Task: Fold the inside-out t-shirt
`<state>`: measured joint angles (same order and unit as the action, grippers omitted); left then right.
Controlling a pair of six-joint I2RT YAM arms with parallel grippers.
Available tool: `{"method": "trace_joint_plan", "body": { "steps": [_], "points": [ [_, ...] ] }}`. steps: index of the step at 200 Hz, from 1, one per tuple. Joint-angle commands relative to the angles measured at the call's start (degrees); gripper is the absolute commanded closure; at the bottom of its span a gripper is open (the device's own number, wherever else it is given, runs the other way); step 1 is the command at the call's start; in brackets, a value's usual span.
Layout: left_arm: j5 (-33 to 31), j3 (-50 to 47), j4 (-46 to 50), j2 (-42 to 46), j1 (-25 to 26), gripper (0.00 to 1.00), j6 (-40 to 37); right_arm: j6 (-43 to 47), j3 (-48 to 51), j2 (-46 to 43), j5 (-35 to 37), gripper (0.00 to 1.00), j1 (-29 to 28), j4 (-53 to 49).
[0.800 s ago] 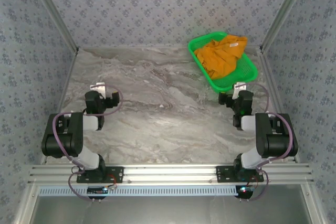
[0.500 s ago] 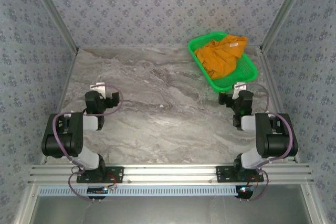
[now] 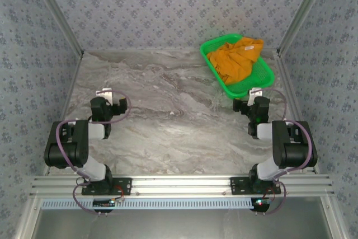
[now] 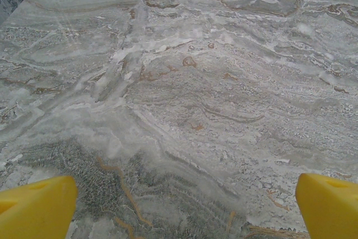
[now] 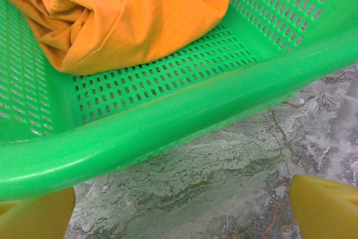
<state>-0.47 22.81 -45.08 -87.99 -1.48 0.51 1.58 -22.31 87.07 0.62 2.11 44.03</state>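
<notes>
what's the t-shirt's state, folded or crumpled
Crumpled, not folded: the t-shirt lies bunched in a wrinkled heap inside the green basket.

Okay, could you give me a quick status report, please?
Left fingers open, empty. Right fingers open, empty, at basket rim. T-shirt bunched inside basket, untouched. Basket's near rim between right fingers and shirt.

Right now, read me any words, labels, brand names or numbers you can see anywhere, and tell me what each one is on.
No text can be read anywhere.
t-shirt: plain orange cloth, no print or label showing.
green basket: plain mesh, no markings.
left wrist tab and right wrist tab, both white: too small to tell whether anything is printed.
</notes>
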Motion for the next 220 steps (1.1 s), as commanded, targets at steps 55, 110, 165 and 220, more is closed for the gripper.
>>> {"method": "trace_joint_plan", "body": {
  "steps": [55, 110, 165, 220],
  "points": [
    [1.9, 1.2, -0.8, 0.3, -0.2, 0.00, 0.3, -0.4, -0.1, -0.9, 0.7, 0.00, 0.2, 1.8],
    [-0.6, 13.1, 42.1, 23.0, 5.4, 0.00, 5.5, -30.0, -8.6, -28.7, 27.3, 0.00, -0.2, -44.9],
    [-3.3, 13.9, 59.5, 42.1, 5.0, 0.00, 32.8, -33.4, -17.1, -28.7, 8.2, 0.00, 0.6, -58.5],
    [2.3, 12.1, 62.9, 43.8, 5.1, 0.00, 31.9, -14.1, -46.6, 3.9, 2.4, 0.03, -12.8, -69.6]
  ]
}}
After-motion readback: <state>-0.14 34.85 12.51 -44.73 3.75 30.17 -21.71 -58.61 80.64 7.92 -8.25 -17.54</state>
